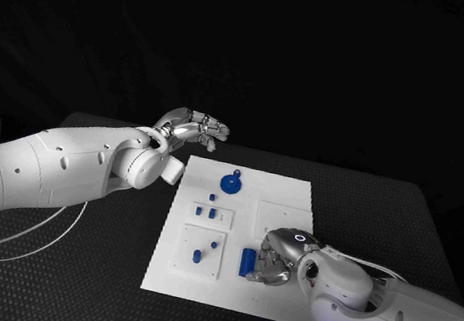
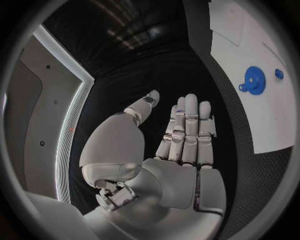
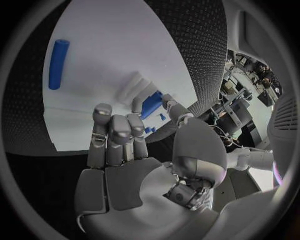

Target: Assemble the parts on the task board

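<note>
As the head view looks down on the black desk [image 1: 67, 267], the white task board [image 1: 275, 299] is seen in its middle, with small blue parts spread over it: a blue gear [image 1: 230, 183] near the far edge, a few small blue pieces [image 1: 211, 213] on raised white blocks toward the left arm's side, and a blue cylinder [image 1: 247, 263] lying flat near the near edge. The left hand [image 1: 192, 131] is raised beyond the board's far left corner, apart from the board, with fingers loosely curled and nothing held between them. The right hand [image 1: 276, 257] is lowered over the board just beside the blue cylinder, fingers bent downward; whether anything is gripped cannot be told from here. From the left wrist view, the left hand [image 2: 181, 140] is shown with its fingers straight, side by side, and its thumb set apart, empty, while the board's corner [image 2: 275, 125] and the blue gear [image 2: 253, 80] are seen well apart from it. From the right wrist view, the right hand [image 3: 125, 145] is shown over the board [image 3: 112, 50], its fingers curled and a blue part [image 3: 151, 104] visible between thumb and fingertip, while the blue cylinder [image 3: 57, 63] lies untouched on the board, apart from the fingers.
</note>
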Robot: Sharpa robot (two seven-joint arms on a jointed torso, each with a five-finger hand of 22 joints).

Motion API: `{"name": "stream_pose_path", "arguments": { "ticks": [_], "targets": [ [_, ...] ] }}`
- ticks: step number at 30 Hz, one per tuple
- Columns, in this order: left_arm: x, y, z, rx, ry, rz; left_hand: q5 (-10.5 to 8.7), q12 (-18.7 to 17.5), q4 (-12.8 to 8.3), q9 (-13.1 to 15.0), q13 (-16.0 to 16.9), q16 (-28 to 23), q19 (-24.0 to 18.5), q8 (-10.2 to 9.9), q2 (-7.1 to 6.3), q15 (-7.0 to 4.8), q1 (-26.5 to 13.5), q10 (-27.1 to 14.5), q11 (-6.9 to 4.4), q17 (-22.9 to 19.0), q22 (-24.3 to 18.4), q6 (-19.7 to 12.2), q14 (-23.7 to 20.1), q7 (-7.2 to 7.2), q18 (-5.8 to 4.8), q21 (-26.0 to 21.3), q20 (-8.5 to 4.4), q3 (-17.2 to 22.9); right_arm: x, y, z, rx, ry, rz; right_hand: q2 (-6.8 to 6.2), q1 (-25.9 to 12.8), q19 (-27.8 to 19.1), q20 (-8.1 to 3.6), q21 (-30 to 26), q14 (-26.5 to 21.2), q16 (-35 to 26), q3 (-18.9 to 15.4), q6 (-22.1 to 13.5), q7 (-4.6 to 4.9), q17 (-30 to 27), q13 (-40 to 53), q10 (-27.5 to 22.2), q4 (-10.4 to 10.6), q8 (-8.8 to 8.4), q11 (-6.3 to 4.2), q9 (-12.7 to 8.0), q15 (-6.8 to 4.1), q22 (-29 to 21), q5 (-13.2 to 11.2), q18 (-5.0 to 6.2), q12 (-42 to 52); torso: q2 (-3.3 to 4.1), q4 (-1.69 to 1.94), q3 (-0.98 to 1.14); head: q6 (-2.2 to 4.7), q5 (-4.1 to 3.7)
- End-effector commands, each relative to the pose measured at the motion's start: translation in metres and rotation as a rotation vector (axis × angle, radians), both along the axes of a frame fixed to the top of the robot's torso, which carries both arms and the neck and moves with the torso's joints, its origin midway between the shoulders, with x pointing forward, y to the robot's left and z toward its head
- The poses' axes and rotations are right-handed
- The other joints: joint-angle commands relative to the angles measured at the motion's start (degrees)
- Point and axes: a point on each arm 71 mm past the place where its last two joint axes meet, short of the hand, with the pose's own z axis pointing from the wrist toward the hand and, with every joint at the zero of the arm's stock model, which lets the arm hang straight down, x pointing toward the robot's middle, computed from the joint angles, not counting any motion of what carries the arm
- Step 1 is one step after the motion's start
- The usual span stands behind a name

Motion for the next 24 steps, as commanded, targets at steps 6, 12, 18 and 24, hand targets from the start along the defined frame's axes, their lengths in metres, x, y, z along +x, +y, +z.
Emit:
{"name": "stream_pose_path", "arguments": {
  "ticks": [6, 12, 18, 24],
  "targets": [
    [0.0, 0.0, 0.001, -0.009, 0.0, -0.009, 0.12, -0.03, 0.29, -0.06, -0.07, -0.25, 0.5, 0.31, 0.15, 0.12, -0.6, -0.12, 0.28, 0.08, 0.09, -0.32, 0.1, -0.12, 0.87, -0.31, -0.02, 0.03, -0.004, -0.007, 0.002, 0.065, 0.04, -0.014, -2.67, -2.17, -0.5, -0.27, -0.28, 0.01, -0.34, -2.47, -0.4, 0.47, 0.0, -0.7, -1.42, -0.53, -0.54, 0.27, -0.04, -0.23, 0.13, 0.4, 0.88, -1.4, -0.01, -0.05, 0.03, 0.24, -0.01],
    [0.0, 0.001, 0.001, -0.008, 0.0, -0.007, 0.11, -0.03, 0.29, -0.07, -0.07, -0.26, 0.49, 0.32, 0.12, 0.11, -0.59, -0.13, 0.28, 0.09, 0.1, -0.33, 0.09, -0.12, 0.87, -0.32, -0.02, 0.02, -0.003, -0.015, 0.013, 0.139, 0.039, -0.051, -2.69, -3.38, -0.8, -0.4, -0.47, -0.09, -0.39, -5.35, -0.76, 0.55, 0.07, -1.23, -2.22, -2.04, -0.91, 0.34, 0.01, -0.21, 0.14, 0.44, 0.88, -2.29, -0.03, -0.08, 0.04, 0.66, -0.11],
    [-0.001, -0.001, 0.001, -0.011, 0.001, -0.012, 0.12, -0.03, 0.3, -0.07, -0.07, -0.26, 0.49, 0.32, 0.12, 0.11, -0.59, -0.13, 0.28, 0.1, 0.11, -0.34, 0.09, -0.12, 0.87, -0.33, -0.03, 0.03, 0.01, -0.041, 0.024, 0.149, 0.047, -0.137, -1.91, -5.47, -1.13, -0.77, -0.79, -0.25, -0.37, -8.54, -1.1, 0.5, 0.21, -1.07, -2.51, -3.81, -1.11, 0.29, 0.28, -0.31, 0.06, 0.43, 0.88, -2.41, 0.0, -0.09, 0.01, 1.2, -0.33],
    [-0.002, -0.001, 0.001, -0.013, 0.001, -0.016, 0.12, -0.02, 0.31, -0.07, -0.07, -0.26, 0.5, 0.33, 0.14, 0.11, -0.59, -0.12, 0.28, 0.11, 0.11, -0.34, 0.1, -0.12, 0.87, -0.34, -0.03, 0.03, 0.025, -0.084, 0.025, 0.138, 0.158, -0.284, 2.64, -2.17, -0.75, -1.03, -0.56, -0.05, -0.14, -7.87, -3.13, 1.18, 0.37, 0.66, -1.03, -6.03, -1.92, 0.93, 0.5, 0.2, 0.17, 0.4, 0.88, -0.51, 0.0, 0.0, -0.01, 1.47, -1.05]
  ]
}}
